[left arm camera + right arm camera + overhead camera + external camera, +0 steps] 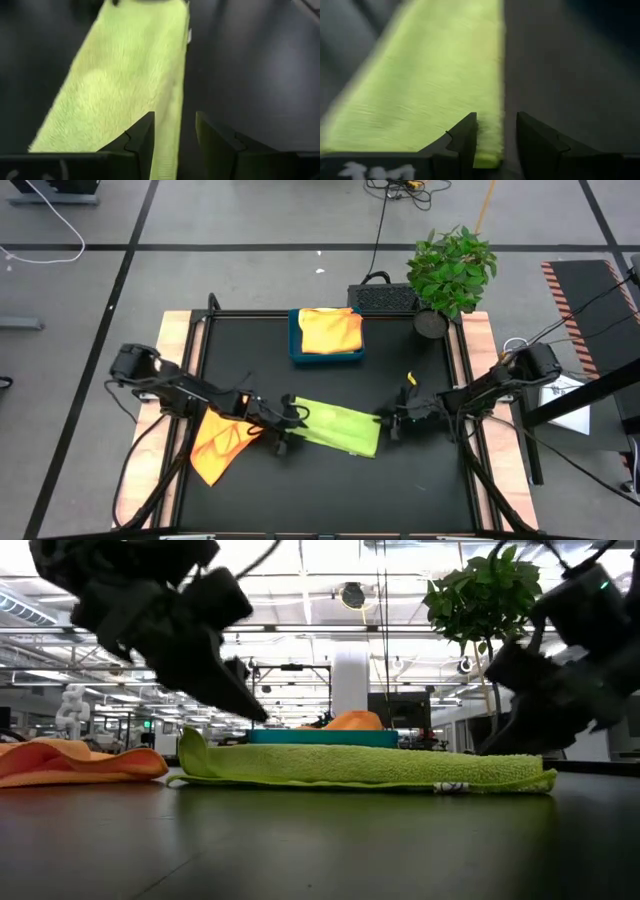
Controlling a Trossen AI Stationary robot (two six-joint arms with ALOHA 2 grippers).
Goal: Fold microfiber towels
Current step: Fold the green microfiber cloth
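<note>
The green towel [337, 426] is lying folded at the table's centre, with the left gripper [287, 426] and right gripper [396, 420] hovering at its two ends, fingers parted and empty. Closing now is risking a one-layer pinch, so the fold may be slipping apart.

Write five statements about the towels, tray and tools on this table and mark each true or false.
1. The lime green microfiber towel lies folded into a strip between both tools. True.
2. The rigid blue rectangular tray holds a blue towel. False: it holds a yellow-orange towel.
3. The left tool stands open at the green towel's end. True.
4. The right tool lifts the green towel off the table. False: the towel lies flat.
5. The crumpled orange microfiber towel lies in the tray. False: it lies on the table near the left arm.
</note>
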